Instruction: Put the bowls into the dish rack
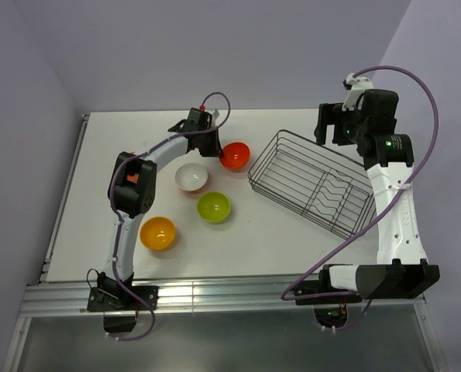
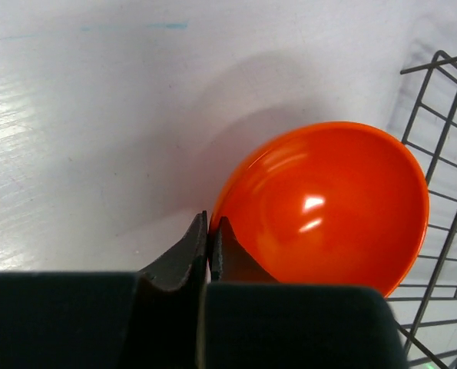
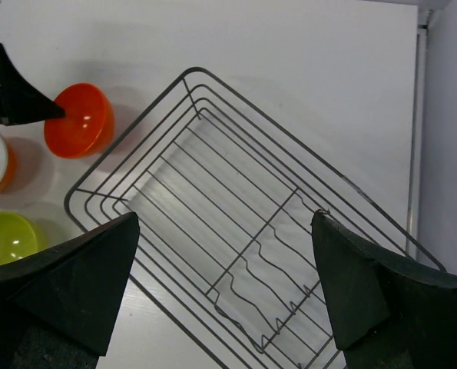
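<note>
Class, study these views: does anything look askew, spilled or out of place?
The dish rack lies diagonal to the table edges. The white bowl sits nested in a lower red-orange bowl. Nothing spilled or broken.

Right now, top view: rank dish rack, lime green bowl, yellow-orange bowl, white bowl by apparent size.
1. dish rack, clearly largest.
2-4. lime green bowl, yellow-orange bowl, white bowl: look alike, so not ranked.

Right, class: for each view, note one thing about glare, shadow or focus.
Top external: even light, only faint shadows beside the dish rack. Left wrist: bright glare spots on the red-orange bowl, near fingers dark and soft. Right wrist: rack wires sharp, own fingers plain dark shapes.
</note>
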You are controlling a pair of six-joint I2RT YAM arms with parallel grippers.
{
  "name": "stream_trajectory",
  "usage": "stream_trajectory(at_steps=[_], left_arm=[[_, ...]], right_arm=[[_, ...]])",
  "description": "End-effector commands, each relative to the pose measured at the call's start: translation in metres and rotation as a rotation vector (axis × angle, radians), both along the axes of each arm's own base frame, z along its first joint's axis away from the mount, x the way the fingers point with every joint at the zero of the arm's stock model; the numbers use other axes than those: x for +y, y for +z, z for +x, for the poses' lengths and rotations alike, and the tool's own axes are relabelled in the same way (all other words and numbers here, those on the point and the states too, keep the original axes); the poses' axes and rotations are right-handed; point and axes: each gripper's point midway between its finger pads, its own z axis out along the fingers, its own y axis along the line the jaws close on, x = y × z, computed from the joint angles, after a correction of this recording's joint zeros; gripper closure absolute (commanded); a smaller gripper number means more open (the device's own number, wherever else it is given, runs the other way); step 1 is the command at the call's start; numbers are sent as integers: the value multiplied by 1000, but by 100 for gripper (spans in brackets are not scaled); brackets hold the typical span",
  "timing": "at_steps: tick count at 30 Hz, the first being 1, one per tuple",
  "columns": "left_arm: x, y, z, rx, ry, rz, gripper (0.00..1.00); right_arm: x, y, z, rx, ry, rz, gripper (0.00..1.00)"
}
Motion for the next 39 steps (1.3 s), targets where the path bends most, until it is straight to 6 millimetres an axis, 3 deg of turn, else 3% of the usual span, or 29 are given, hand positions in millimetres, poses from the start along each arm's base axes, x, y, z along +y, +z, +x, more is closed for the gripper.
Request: stream_trajectory(at_steps=[1,4,11,14,15,17,18,19,21,22,28,32,33,39], left_arm=[[-14,46,8,-71,-37,-80,100],[-11,84,10,-106,-31,-140,100],[21,167,10,-188,-23,-266,100],[18,200,-6,-227,-111,-354,100],[14,202,-21,-196,-176,-407,100],[12,233,-35,-242,-240,-500,100],[11,232,-49,-211,-293,-544,100],[11,245,-58,-201,-301,-586,100],[14,249,-66,-191,-310,-631,100],[14,264,-75,-195,-322,-670,100],[17,280,-104,-153,-331,-782,100],[18,274,-114,-127,-316,-802,100],[18,274,-115,-127,-313,-804,100],[13,264,-121,-111,-277,-801,100]], right_arm=[[18,17,-5,-34,73,56,0],[34,18,-9,-33,135,122,0],[62,46,-15,-114,231,264,0],[79,54,-17,-130,297,354,0],[84,57,-20,-139,321,374,0],[93,64,-24,-171,371,413,0],[98,67,-28,-175,403,436,0],[102,70,-30,-175,421,449,0],[108,75,-32,-160,440,503,0],[110,73,-30,-142,438,528,0],[134,78,-33,-49,479,801,4],[141,84,-29,-21,455,875,5],[153,84,-35,-1,486,882,3],[174,61,-31,114,449,973,0]])
